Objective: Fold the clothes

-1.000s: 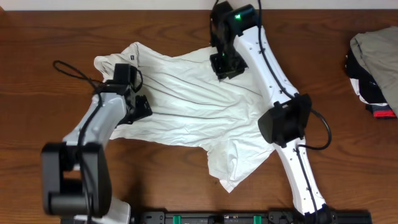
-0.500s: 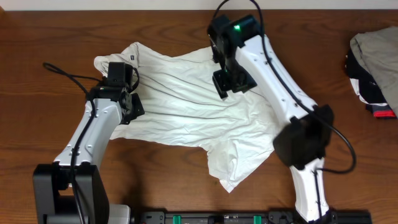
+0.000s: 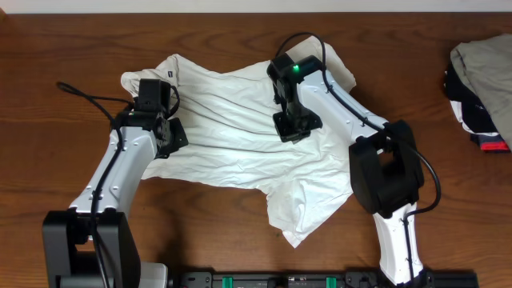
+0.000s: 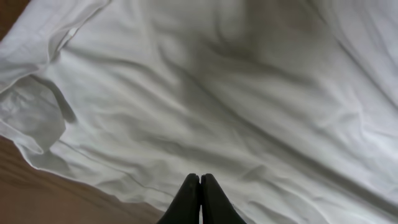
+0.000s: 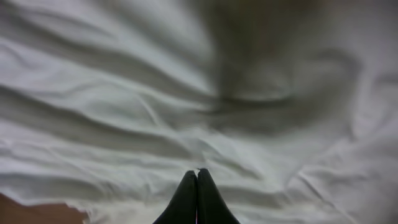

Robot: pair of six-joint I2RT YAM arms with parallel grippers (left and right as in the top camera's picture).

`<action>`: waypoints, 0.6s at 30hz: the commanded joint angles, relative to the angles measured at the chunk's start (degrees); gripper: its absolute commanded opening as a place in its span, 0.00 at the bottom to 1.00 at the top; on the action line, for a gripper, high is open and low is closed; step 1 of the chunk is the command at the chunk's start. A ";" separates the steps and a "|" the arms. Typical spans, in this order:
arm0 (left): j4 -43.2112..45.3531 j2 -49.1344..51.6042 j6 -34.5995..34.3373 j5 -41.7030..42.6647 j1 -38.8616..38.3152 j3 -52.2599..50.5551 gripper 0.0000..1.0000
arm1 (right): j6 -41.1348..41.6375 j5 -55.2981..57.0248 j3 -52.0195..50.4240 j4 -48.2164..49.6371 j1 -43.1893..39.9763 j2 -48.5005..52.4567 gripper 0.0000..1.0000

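Wrist views show left gripper [image 4: 200, 179] and right gripper [image 5: 197, 173] closed over the T-shirt [image 3: 240, 152].

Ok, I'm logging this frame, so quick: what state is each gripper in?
Left gripper: closed, nothing held, over the white T-shirt.
Right gripper: closed, nothing held, over the same shirt.

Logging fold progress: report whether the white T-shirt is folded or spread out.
Spread out, unfolded: the T-shirt lies wrinkled and open across the table.
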 commanded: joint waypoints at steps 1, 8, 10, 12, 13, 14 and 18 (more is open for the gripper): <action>1.05 1.51 -0.55 0.39 0.20 -0.17 0.06 | 1.75 -0.70 -2.14 2.62 -0.35 -0.59 0.01; 1.92 5.51 -0.52 0.37 0.20 -0.20 0.06 | 2.78 -0.74 -7.28 6.82 -0.44 -0.59 0.01; 2.08 6.84 -0.55 0.39 0.31 -0.20 0.06 | 3.06 -0.72 -8.92 7.67 -0.44 -0.59 0.01; 2.05 7.80 -0.52 0.39 0.31 -0.20 0.06 | 3.06 -0.72 -9.68 7.63 -0.46 -0.59 0.01; 2.08 8.11 -0.52 0.35 0.31 -0.20 0.06 | 3.06 -0.72 -9.99 7.50 -0.50 -0.59 0.01; 2.14 8.35 -0.52 0.35 0.31 -0.20 0.06 | 3.04 -0.72 -10.08 7.30 -0.55 -0.59 0.01; 2.56 8.85 -0.52 -0.96 0.70 -0.20 0.06 | 3.06 -0.74 -10.08 6.49 -0.66 -0.59 0.01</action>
